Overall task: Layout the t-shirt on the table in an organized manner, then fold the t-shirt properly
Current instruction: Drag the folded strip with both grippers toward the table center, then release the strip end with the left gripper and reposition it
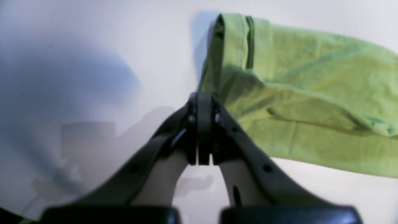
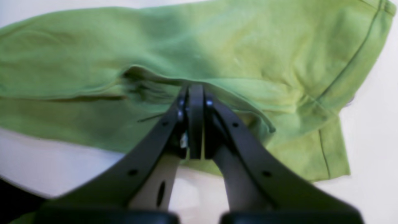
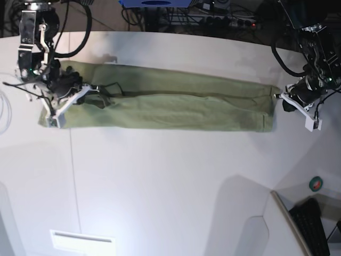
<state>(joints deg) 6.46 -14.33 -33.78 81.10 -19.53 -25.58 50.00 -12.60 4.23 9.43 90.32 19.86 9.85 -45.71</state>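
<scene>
On your left in the base view, the right gripper [image 3: 90,92] sits over one end of the t-shirt [image 3: 170,101], its jaws pressed together; the right wrist view shows them closed and empty just above the green cloth [image 2: 217,56], near a hemmed edge. From there the t-shirt runs as a long, narrow folded band across the far part of the table [image 3: 170,181], lying flat with a lengthwise crease along its middle and its near edge fairly straight. A thin dark seam line [image 3: 74,181] crosses the table below the band's left end. At the band's right end you find the left gripper [image 3: 279,96], jaws likewise closed, empty just beside the edge of the cloth; in the left wrist view the shirt [image 1: 311,93] spreads away from the tips [image 1: 203,102] over the white surface. A small round green and red object [image 3: 316,184] rests near the table's right edge, well apart from the shirt.
</scene>
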